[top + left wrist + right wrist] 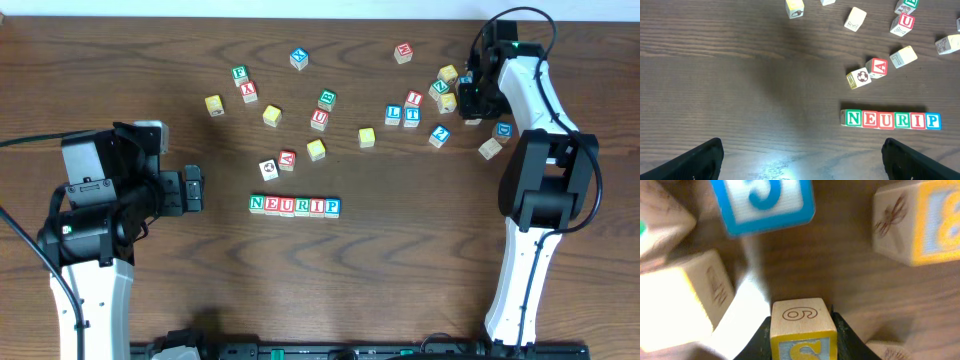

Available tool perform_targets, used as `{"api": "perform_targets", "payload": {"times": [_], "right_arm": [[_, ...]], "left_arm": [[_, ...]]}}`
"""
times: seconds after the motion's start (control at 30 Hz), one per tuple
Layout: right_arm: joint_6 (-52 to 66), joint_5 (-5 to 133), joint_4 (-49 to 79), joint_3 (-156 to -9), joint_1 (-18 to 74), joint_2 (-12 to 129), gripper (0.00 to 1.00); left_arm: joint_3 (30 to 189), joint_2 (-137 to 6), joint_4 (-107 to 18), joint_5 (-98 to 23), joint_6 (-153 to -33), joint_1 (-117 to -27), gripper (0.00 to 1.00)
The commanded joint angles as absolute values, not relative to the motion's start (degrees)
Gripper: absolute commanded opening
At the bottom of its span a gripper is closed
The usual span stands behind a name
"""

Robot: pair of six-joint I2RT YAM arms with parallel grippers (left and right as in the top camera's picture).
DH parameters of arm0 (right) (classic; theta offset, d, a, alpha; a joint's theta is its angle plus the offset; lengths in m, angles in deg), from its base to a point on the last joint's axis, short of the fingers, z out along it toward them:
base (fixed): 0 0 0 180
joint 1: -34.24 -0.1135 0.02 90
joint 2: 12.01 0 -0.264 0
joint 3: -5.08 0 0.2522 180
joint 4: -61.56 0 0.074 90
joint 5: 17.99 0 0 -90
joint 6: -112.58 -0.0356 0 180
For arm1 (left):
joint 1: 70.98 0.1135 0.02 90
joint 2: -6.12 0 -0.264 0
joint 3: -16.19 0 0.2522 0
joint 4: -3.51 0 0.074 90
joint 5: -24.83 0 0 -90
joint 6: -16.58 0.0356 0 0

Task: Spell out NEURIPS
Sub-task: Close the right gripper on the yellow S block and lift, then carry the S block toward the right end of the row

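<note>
Six lettered cubes [294, 205] read NEURIP in a row, and well up-right of that row the right gripper [803, 332] pinches a yellow-edged S cube [802, 316] squarely between its jaws (left gripper [802, 160] gapes wide).

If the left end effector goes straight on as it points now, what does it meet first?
Probably the bare table: only wood shows between the open fingers of the left end effector. The NEURIP row lies right of that line.
</note>
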State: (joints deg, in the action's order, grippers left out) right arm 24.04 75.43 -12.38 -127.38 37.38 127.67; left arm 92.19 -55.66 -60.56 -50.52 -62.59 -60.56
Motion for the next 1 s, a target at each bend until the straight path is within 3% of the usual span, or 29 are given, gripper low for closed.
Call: {"api": "perform_targets", "payload": {"times": [0.0,0.47,0.57,0.7,0.77,0.97], "right_arm": [[23.0,73.5,-14.9,-131.3,37.3,125.2,0.14],[22.1,65.8,-29.3,-141.8,33.5,107.4,0.15],[20.8,65.8,-35.3,-141.8,30.5,104.7,0.08],[20.4,66.1,-41.4,-141.6,25.6,104.2,0.07],[19.4,66.1,-42.5,-140.7,22.4,104.2,0.02],[15.0,71.6,-42.3,-139.5,12.3,104.1,0.02]], "left_arm": [[93.0,-55.6,-60.6,-50.7,-61.7,-60.4,0.99],[93.0,-55.6,-60.6,-50.7,-61.7,-60.4,0.99],[93.0,-55.6,-60.6,-50.7,-61.7,-60.4,0.99],[93.0,-55.6,-60.6,-50.7,-61.7,-60.4,0.99],[93.0,-55.6,-60.6,-50.7,-61.7,-60.4,0.99],[93.0,-55.6,-60.6,-50.7,-61.7,-60.4,0.99]]}}
